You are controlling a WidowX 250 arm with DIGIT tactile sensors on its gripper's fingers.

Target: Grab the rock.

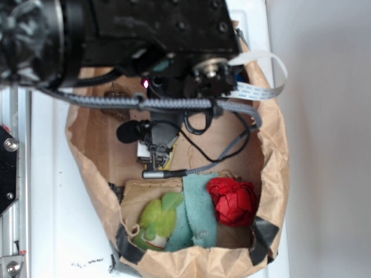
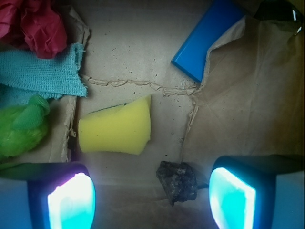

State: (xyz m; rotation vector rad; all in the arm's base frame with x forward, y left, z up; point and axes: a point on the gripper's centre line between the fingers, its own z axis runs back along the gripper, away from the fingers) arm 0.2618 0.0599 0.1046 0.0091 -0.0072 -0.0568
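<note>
Wrist view, contents of the paper bag (image 2: 267, 95): my gripper (image 2: 151, 200) spread wide, nothing between its fingers; rock (image 2: 177, 182) on the bag floor between them, nearer my right-hand pad (image 2: 232, 198), not touching. Yellow sponge (image 2: 116, 129) just beyond it. Blue block (image 2: 206, 40) further off. Red cloth ball (image 2: 35, 24), teal cloth (image 2: 40, 71), green toy (image 2: 21, 126) at one side.

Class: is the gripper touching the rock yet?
Apart. The wrist view shows bare cardboard between the rock and both fingers of the open gripper.
</note>
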